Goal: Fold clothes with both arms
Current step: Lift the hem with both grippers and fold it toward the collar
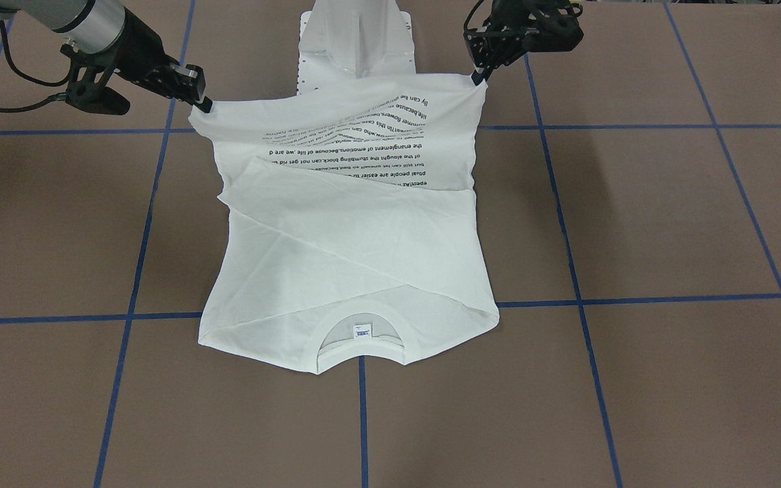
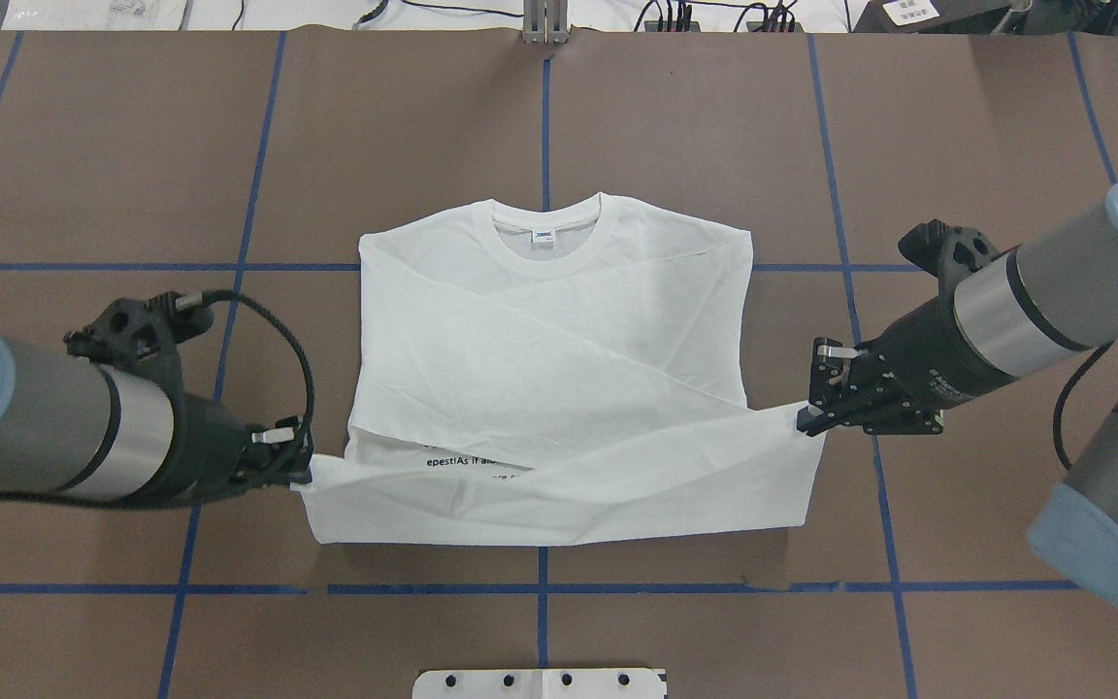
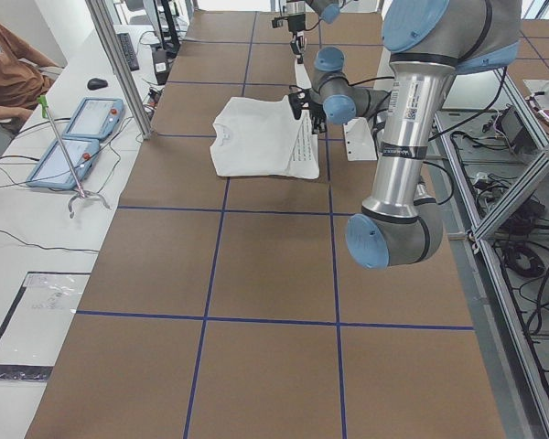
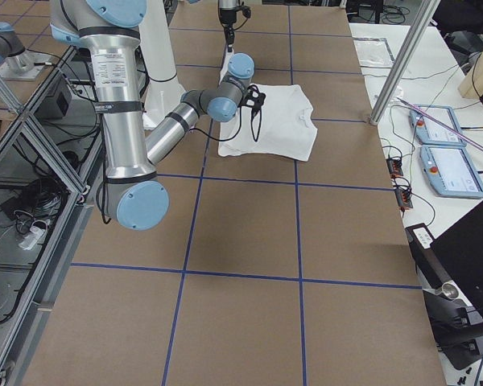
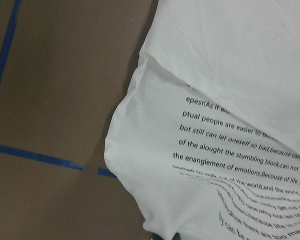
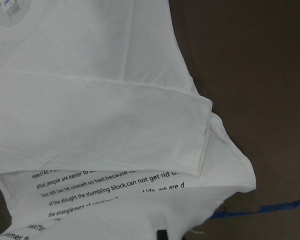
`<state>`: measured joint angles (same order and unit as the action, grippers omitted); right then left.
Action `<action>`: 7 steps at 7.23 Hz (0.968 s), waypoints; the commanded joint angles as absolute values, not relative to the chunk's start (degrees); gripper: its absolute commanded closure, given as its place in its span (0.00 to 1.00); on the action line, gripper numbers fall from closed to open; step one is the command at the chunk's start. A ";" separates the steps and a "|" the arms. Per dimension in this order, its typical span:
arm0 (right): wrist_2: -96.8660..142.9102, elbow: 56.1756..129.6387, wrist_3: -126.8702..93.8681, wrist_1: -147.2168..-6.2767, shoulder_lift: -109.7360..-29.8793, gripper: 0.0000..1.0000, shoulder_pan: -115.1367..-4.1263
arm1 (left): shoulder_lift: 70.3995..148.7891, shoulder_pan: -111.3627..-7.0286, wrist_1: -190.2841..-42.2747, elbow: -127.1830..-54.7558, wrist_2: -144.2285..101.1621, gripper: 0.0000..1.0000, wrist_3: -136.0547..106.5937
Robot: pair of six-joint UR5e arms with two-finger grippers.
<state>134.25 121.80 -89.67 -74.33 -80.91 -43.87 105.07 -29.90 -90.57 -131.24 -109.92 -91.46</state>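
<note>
The clothes are one white long-sleeved T-shirt (image 2: pixel 559 330) lying on the brown table, its ribbed collar (image 2: pixel 546 233) with the small blue-white label pointing away from the robot. Both sleeves are folded across the body. The hem is raised off the table, and the black printed text (image 1: pixel 363 142) on its upper face shows. My left gripper (image 2: pixel 305 464) is shut on the hem corner at the overhead view's left. My right gripper (image 2: pixel 805 417) is shut on the opposite hem corner. Both wrist views look down on the lifted cloth (image 5: pixel 230 150) and folded sleeve (image 6: pixel 90 115).
The white pedestal base (image 1: pixel 356 41) stands just behind the raised hem, on the robot's side. Blue tape lines (image 2: pixel 544 107) grid the brown table. Teach pendants (image 3: pixel 73 137) lie on a side bench beyond an aluminium post (image 3: pixel 119 64), where a person's arm rests.
</note>
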 commanded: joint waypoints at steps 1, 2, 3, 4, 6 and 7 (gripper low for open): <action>133.86 113.07 -89.30 -74.27 -73.52 1.00 -48.94 | 112.13 -36.89 -91.05 -120.02 -111.00 1.00 -86.78; 133.60 110.24 -89.30 -74.27 -71.04 1.00 -49.83 | 114.41 -39.70 -92.79 -115.62 -111.01 1.00 -86.14; 133.42 108.47 -88.34 -74.09 -70.23 1.00 -50.18 | 115.22 -41.12 -94.90 -112.10 -111.01 1.00 -85.96; 132.37 105.41 -87.63 -74.09 -67.88 1.00 -50.36 | 115.49 -42.44 -98.40 -109.36 -111.01 1.00 -85.70; 131.23 101.18 -87.19 -74.09 -65.14 1.00 -51.06 | 119.51 -43.85 -103.95 -100.51 -111.01 1.00 -85.69; 131.05 97.68 -85.53 -74.09 -62.86 1.00 -51.76 | 119.97 -44.21 -106.50 -98.11 -110.92 1.00 -85.69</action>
